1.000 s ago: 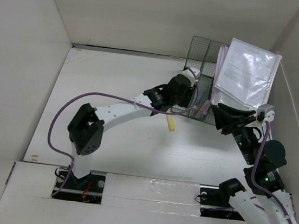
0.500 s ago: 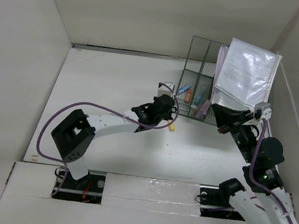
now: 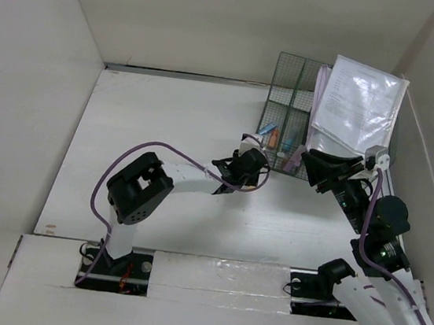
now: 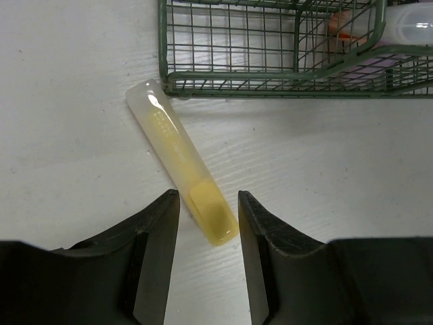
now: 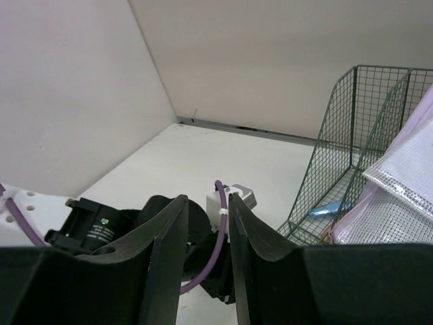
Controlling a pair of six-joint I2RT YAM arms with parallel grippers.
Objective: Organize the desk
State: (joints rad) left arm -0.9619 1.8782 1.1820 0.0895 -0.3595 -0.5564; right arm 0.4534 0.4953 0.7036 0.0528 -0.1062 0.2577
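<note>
Matte-white desk [image 4: 338, 169], faintly grained; left fingers [image 4: 154, 264] parted astride yellow tube [image 4: 179, 161], ungripped; right fingers [image 5: 162, 257] parted, empty.

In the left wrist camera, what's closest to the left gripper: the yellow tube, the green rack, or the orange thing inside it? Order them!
1. yellow tube: its near end lies between the left gripper's fingers.
2. green rack: just beyond the tube's far end.
3. orange thing: inside the rack, upper right.

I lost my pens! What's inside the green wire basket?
The basket holds what look like a blue pen, an orange pen, a purple pen and a big sleeve of papers. Anything under or behind the papers is covered.
</note>
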